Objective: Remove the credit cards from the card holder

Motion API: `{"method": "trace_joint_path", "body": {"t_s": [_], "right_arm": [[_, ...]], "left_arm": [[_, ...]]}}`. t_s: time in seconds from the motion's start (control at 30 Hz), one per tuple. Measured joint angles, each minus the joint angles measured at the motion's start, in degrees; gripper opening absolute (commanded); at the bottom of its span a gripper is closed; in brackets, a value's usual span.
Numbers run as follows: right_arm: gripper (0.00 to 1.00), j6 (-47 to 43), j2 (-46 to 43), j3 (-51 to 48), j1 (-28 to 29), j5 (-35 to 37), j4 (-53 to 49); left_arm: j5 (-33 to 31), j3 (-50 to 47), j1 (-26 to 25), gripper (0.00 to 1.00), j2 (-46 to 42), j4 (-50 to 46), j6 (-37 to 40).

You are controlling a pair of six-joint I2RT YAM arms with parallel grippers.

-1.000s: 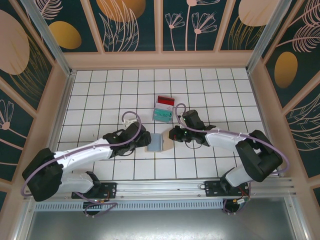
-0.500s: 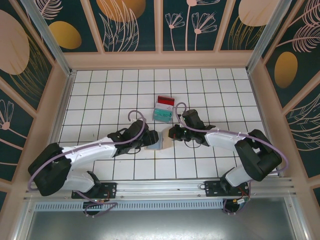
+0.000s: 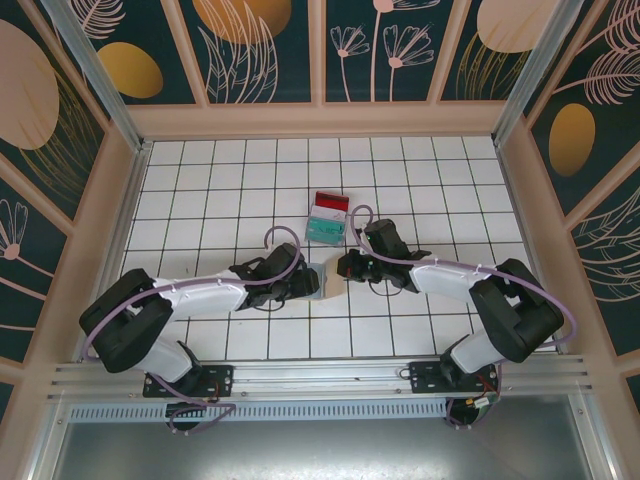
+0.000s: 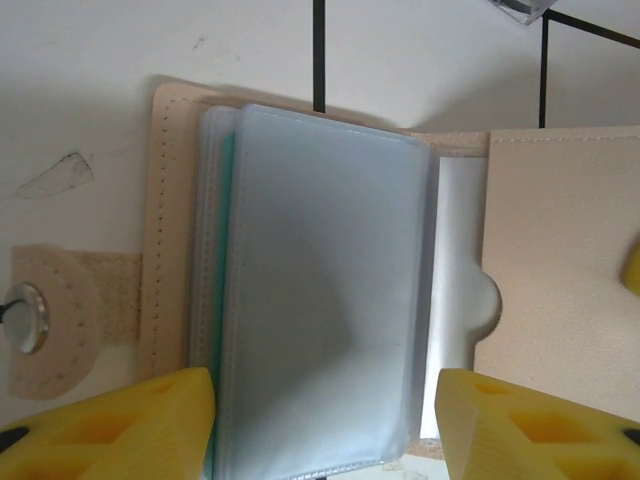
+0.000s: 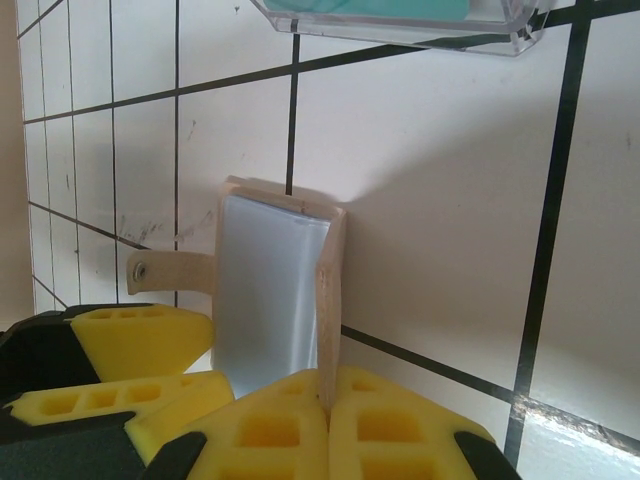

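The tan card holder (image 3: pixel 321 283) lies open on the tiles between my two grippers. In the left wrist view its grey-blue sleeves (image 4: pixel 330 300) fan upward, and a teal card edge (image 4: pixel 226 250) peeks out on their left. My left gripper (image 4: pixel 320 430) is open, one yellow finger (image 4: pixel 150 420) on each side of the sleeve stack. My right gripper (image 5: pixel 330 385) is shut on the edge of the holder's tan cover (image 5: pixel 329 290), holding that flap upright. A red card (image 3: pixel 331 201) and a teal card (image 3: pixel 324 230) sit in a clear tray behind the holder.
The clear tray (image 5: pixel 400 25) stands about one tile beyond the holder. The holder's snap strap (image 4: pixel 60 310) lies flat to the left. Wooden walls ring the white tiled floor (image 3: pixel 200 190), with open tiles left and right.
My left arm has reached rightward, and its fingers now cover most of the holder. The right gripper has stayed on the cover edge.
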Motion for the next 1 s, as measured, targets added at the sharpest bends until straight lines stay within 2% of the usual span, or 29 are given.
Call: {"method": "trace_joint_path", "body": {"t_s": [0.17,0.43,0.7,0.83,1.0], "right_arm": [[0.00,0.0,0.0,0.0,0.0,0.0,0.0],[0.00,0.0,0.0,0.0,0.0,0.0,0.2],[0.00,0.0,0.3,0.0,0.0,0.0,0.3],[0.00,0.0,0.7,0.0,-0.3,-0.2,0.9],[0.00,0.0,2.3,-0.1,-2.0,-1.3,2.6]], "left_arm": [[0.3,0.1,0.0,0.57,0.4,0.6,0.4],[4.7,-0.5,0.3,0.55,-1.4,4.6,1.9],[10.9,-0.3,0.3,0.54,-2.2,9.2,4.0],[15.3,1.5,0.3,0.47,0.1,11.5,5.1],[19.3,3.8,0.2,0.46,2.6,13.0,6.3]]}}
